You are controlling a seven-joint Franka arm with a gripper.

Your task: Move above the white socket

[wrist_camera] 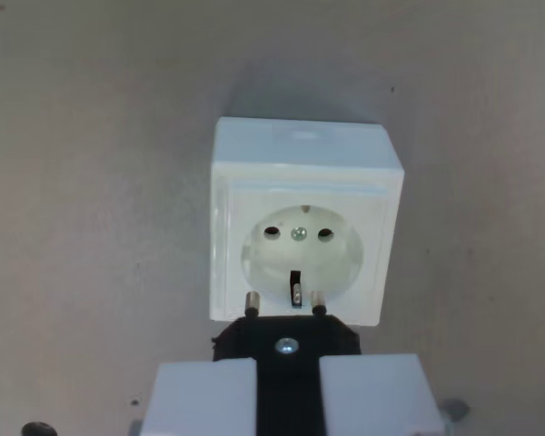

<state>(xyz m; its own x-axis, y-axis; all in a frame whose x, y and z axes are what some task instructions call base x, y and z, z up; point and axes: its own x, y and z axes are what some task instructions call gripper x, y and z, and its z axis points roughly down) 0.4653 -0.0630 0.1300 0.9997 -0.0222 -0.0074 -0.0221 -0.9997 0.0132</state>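
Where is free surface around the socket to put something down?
Bare grey surface lies on the wrist view's left of the socket, on its right, and beyond its far edge. It is crowded at the near edge, where the plug and gripper sit.

No text, label, brand, number or sign can be read anywhere in the wrist view. The white socket point(306, 234) has a plain front and a plain top face; a faint pale mark near its top edge is too blurred to read. The black plug point(286, 341) below it carries only a bare screw head, with no lettering. The grey surface point(91, 182) under them is unmarked.
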